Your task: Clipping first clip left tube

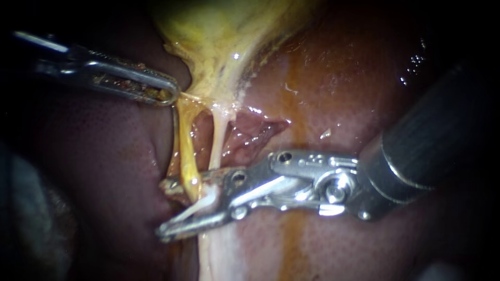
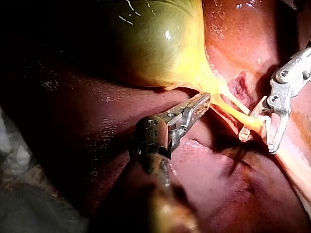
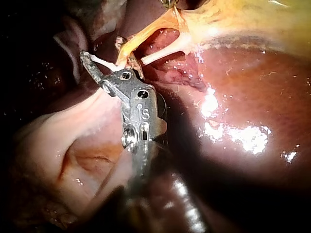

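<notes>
Against the dark liver [image 1: 333,78], the left tube [image 1: 187,151] stood stretched for clipping.
My left instrument [image 1: 169,93] pinched the gallbladder [image 1: 219,31] taut so my right instrument [image 1: 165,208], jaws spread, straddled that tube.

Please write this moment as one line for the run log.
step: clipping left tube | left instrument: shut on gallbladder | right instrument: open, astride left tube

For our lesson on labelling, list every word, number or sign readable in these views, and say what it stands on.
No readable text on the liver, gallbladder or tubes.
Right instrument: one small stamped mark on its metal body, too small to read reliably.
Left instrument: none seen.
</notes>
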Available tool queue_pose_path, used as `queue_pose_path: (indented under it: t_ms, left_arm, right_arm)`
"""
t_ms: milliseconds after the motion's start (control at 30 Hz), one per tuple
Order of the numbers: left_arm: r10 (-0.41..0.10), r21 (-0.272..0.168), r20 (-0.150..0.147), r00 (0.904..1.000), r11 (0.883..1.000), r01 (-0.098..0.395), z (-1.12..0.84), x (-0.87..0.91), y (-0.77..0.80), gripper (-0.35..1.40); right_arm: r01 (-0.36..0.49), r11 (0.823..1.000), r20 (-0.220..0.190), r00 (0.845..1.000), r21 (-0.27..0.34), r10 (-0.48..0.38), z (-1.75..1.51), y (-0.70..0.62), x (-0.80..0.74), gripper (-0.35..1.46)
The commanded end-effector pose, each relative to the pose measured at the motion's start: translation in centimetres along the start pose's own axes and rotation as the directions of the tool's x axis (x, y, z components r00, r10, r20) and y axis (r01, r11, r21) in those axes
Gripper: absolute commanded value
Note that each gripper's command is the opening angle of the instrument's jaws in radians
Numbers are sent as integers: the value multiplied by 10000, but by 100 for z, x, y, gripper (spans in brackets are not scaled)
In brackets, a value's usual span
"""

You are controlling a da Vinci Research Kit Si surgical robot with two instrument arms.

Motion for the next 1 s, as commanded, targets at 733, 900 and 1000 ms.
queue_pose_path:
  t_ms: [733,900,1000]
  left_arm:
    - [2,8,-6,10000,10000,-2,2,0,0,-35]
    - [1,10,-7,10000,10000,-1,2,0,0,-35]
    - [1,10,-7,10000,10000,-1,2,0,0,-35]
  right_arm:
    - [-130,9998,-279,9995,-175,125,-14,15,7,23]
    - [-130,9997,-330,9994,-217,123,-16,15,6,9]
    - [-130,9996,-341,9993,-241,121,-17,15,5,2]
